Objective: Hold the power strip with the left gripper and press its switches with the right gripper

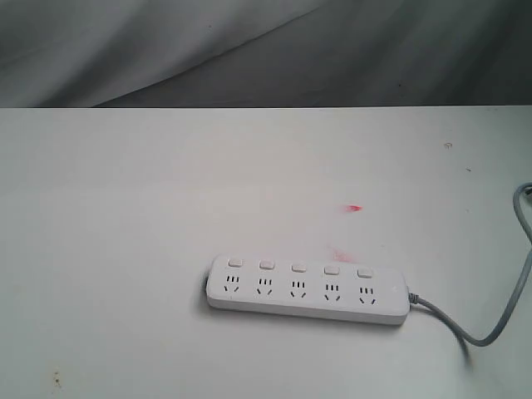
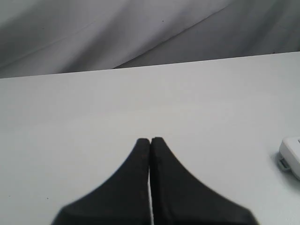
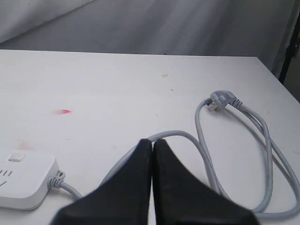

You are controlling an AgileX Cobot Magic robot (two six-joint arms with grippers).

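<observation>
Left tool [image 2: 150, 139] and right tool [image 3: 152, 140] are both pinched closed, empty. I see the power strip [image 1: 307, 289] flat on the table [image 1: 125, 208], neither touching it, I think.

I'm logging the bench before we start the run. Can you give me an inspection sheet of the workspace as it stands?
Surface: white table, one red smear with a fainter one nearer the strip, and a few dark specks.
Job's things: power strip lies flat, sockets up, with five switches in a row; nothing is plugged in.
Clutter: nothing seen.
Grippers: left gripper and right gripper both have jaws shut and empty, and both are clear of the strip.
Cables: grey cord lies looped loose on the table and ends in a plug lying unplugged.
Surroundings: grey cloth behind the table.
</observation>
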